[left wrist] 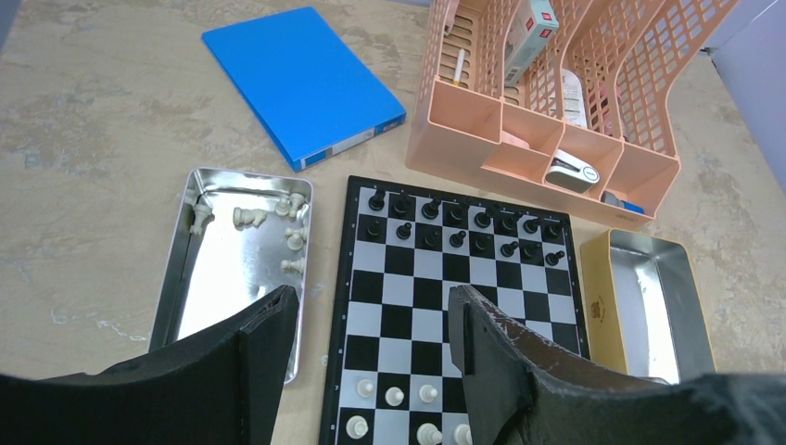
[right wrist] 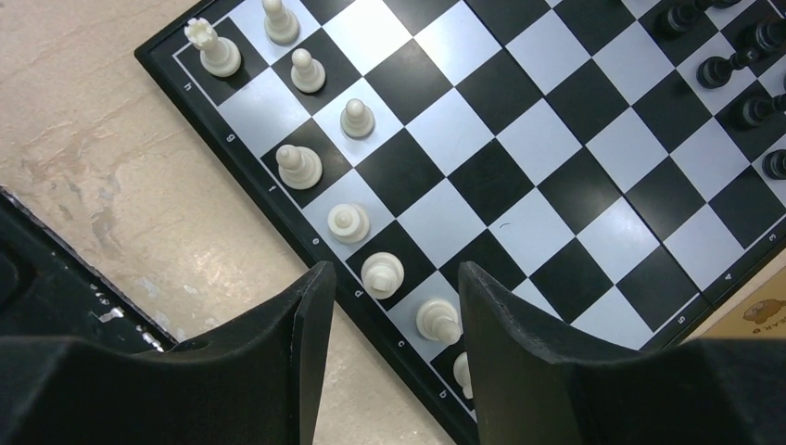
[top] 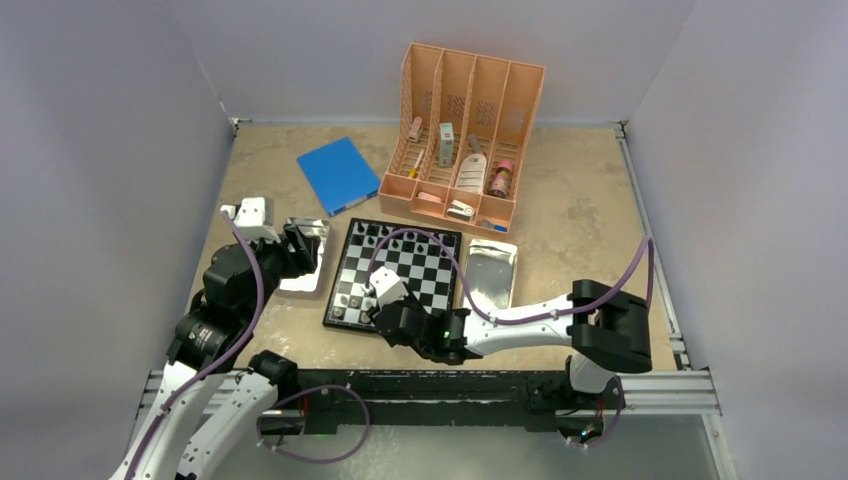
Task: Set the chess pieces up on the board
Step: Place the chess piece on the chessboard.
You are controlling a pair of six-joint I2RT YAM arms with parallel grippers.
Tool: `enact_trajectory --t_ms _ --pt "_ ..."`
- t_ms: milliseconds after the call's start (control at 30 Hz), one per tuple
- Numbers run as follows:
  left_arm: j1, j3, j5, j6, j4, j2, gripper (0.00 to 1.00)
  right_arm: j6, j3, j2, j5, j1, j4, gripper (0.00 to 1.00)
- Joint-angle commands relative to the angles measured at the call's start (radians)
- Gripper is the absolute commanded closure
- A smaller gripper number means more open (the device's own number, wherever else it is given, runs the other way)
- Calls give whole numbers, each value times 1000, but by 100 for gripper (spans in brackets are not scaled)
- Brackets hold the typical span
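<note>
**Chess set-up, seen from above and from both wrists.** The board (top: 421, 268) is lying flat on the desk (top: 570, 215), between two shiny metal trays and just in front of a peach organizer (top: 462, 130). A blue book (top: 338, 174) is lying to the far left of the board.

The black pieces (left wrist: 455, 225) are standing in two rows along the board's far edge. The white pieces on the board (right wrist: 348, 222) are standing upright in the two rows at its near edge, those in the second row gathered toward the left, one to a square. More white pieces (left wrist: 247, 218) are lying loose at the far end of the left tray (left wrist: 172, 278), some tipped over. The right tray (left wrist: 691, 287) is sitting just beside the board's right edge.

The left fingers (left wrist: 250, 371) are hovering spread wide above the left tray and the board's left edge, gripping nothing. The right fingers (right wrist: 269, 371) are hanging parted over the board's near edge. Two white pieces are showing in the gap between them, standing on their squares below. The right fingers are looking released, with nothing grasped.
</note>
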Motion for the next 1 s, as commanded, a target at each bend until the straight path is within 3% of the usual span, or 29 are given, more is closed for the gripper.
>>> enact_trajectory --t_ms 0,967 --pt "1 2 7 -1 29 -4 39 -16 23 15 47 6 -5 45" --pt "1 2 8 -1 32 -2 39 -52 65 68 120 6 -13 45"
